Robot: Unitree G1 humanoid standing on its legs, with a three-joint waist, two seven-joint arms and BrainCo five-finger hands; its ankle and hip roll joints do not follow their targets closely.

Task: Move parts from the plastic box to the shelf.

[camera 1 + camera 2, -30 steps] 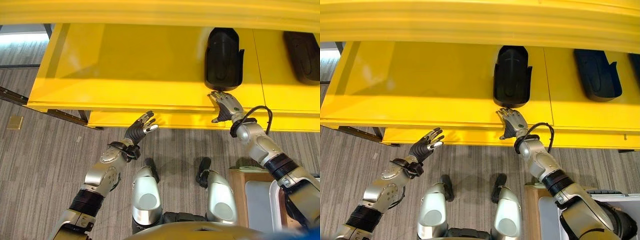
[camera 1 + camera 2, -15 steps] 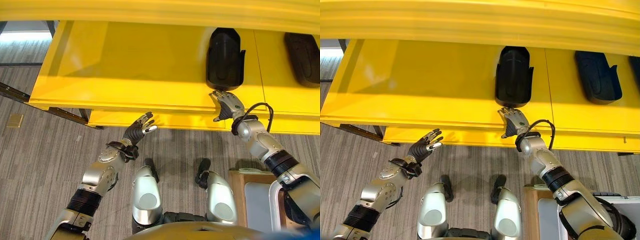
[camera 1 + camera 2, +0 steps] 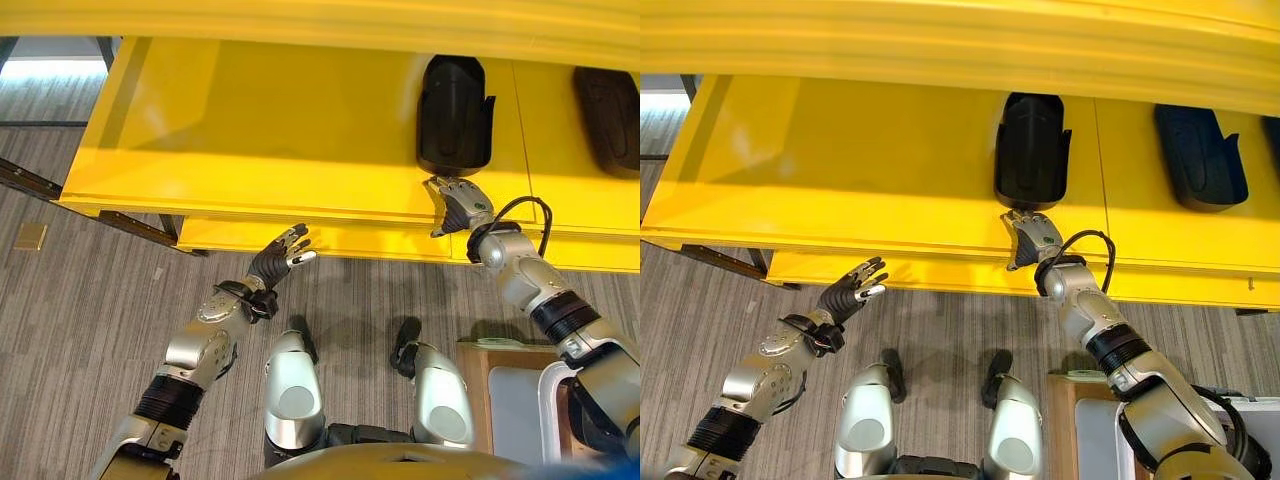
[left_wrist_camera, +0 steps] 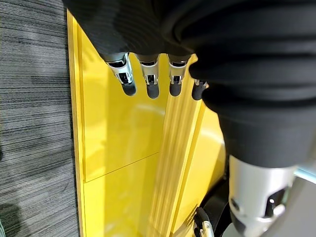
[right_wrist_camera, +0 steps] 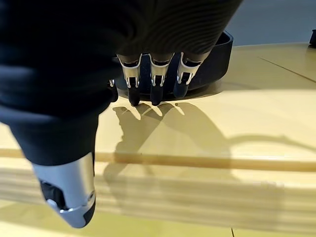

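Note:
A black moulded part (image 3: 453, 112) lies on the yellow shelf (image 3: 260, 130), right of its middle. My right hand (image 3: 458, 203) reaches over the shelf's front edge, open. Its straight fingers (image 5: 157, 81) touch the near end of the black part (image 5: 217, 54), which stays flat on the board. A second black part (image 3: 608, 105) lies further right on the same shelf. My left hand (image 3: 280, 260) hovers open and empty in front of the shelf's front edge, over the floor, fingers (image 4: 148, 81) spread toward the yellow panel.
An upper yellow board (image 3: 320, 18) overhangs the shelf at the top. At the lower right a white-rimmed plastic box (image 3: 548, 400) sits on a wooden stand (image 3: 475, 375). Grey carpet lies below the shelf, and dark rails (image 3: 30, 180) run at the left.
My right hand has crept a little forward over the shelf edge toward the black part's near end. The left hand has barely moved. The whole view has shifted slightly.

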